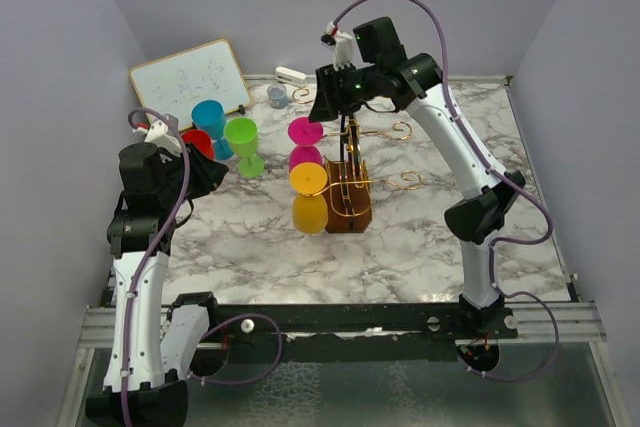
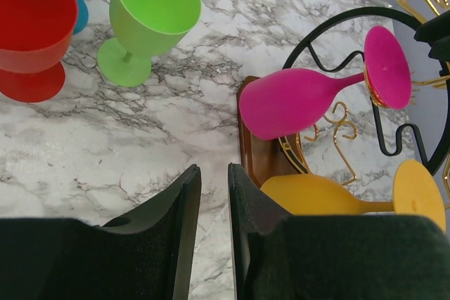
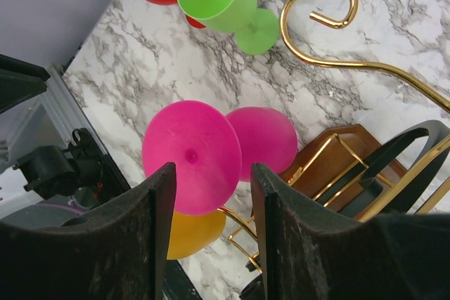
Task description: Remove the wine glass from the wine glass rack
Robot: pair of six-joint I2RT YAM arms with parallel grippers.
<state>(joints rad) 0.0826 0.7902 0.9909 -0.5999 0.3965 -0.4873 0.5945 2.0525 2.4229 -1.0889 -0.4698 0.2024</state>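
Right gripper (image 3: 209,201) hovering open above the pink wine glass (image 3: 193,156) hanging on the wine glass rack (image 1: 350,187); should straddle foot squarely before closing. Left gripper (image 2: 214,205) idling narrow.

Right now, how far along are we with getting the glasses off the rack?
Done: red glass, blue glass and green glass stand on the table, off the rack. In hand: the open right claw hovers at the pink glass, not gripping it. Left: the pink and yellow glass hang on the rack; the left claw holds nothing.
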